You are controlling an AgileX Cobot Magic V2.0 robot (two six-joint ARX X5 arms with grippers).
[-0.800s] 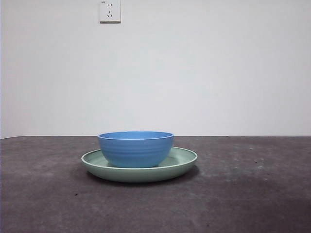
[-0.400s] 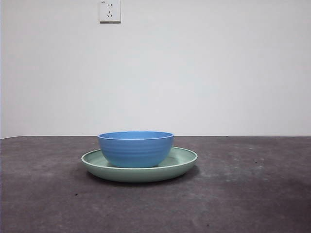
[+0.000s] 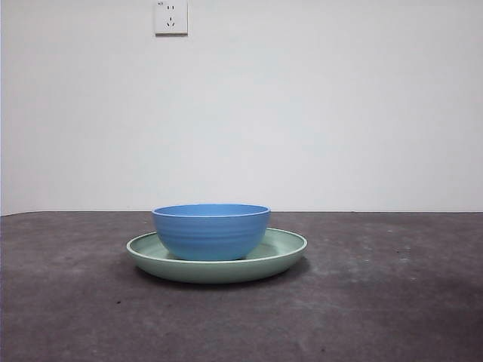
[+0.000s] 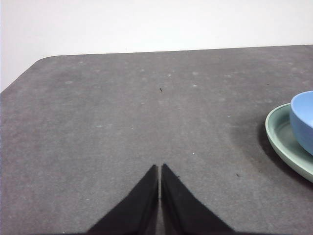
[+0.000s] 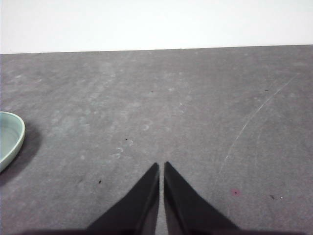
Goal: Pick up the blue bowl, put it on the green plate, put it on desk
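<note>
The blue bowl [image 3: 211,230] stands upright inside the green plate [image 3: 283,253], which rests on the desk [image 3: 377,302] at the middle of the front view. In the left wrist view the blue bowl [image 4: 303,120] and the green plate [image 4: 283,139] show at one edge, well apart from my left gripper [image 4: 160,169], whose jaws are shut with nothing between them. My right gripper [image 5: 161,167] is shut too and holds nothing, with only a sliver of the green plate [image 5: 10,137] in its view. Neither arm shows in the front view.
A white wall with a power socket [image 3: 170,16] stands behind the desk. The desk's rounded corner [image 4: 34,66] shows in the left wrist view. Bare tabletop lies around the plate on both sides.
</note>
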